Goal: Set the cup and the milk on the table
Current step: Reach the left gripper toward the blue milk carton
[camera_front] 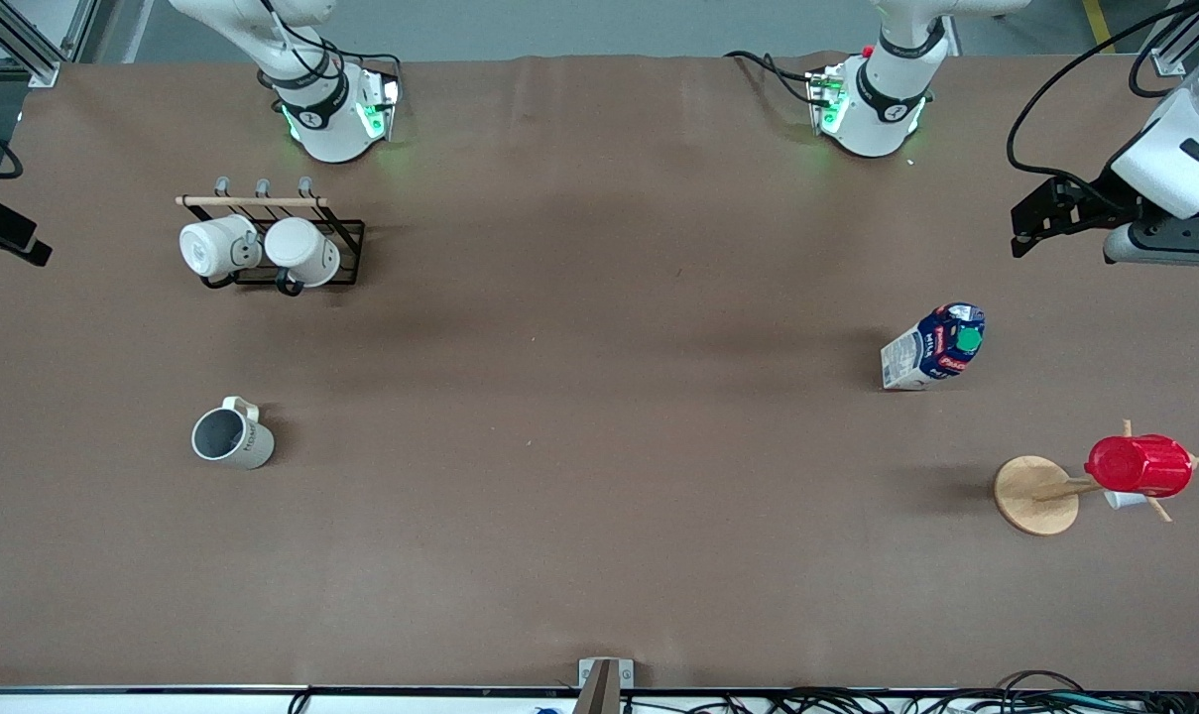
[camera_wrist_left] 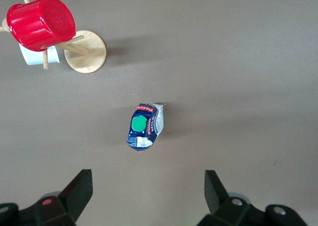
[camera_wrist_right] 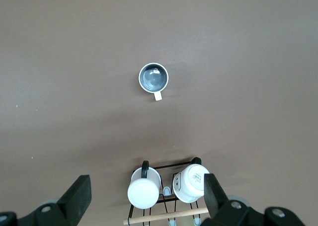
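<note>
The cup (camera_front: 232, 437), cream-white with a grey inside, stands upright on the brown table (camera_front: 579, 446) toward the right arm's end; it also shows in the right wrist view (camera_wrist_right: 153, 78). The milk (camera_front: 936, 347), a blue and white carton with a green cap, stands on the table toward the left arm's end and shows in the left wrist view (camera_wrist_left: 145, 126). My left gripper (camera_front: 1023, 233) (camera_wrist_left: 148, 188) hangs open and empty over the table's left-arm end, apart from the milk. My right gripper (camera_wrist_right: 147, 198) is open and empty, high over the mug rack; the front view shows its fingers at the left edge.
A black wire rack (camera_front: 346, 248) with a wooden rod holds two white mugs (camera_front: 262, 250), farther from the camera than the cup. A wooden mug tree (camera_front: 1035, 494) carries a red ribbed cup (camera_front: 1139, 464), nearer the camera than the milk.
</note>
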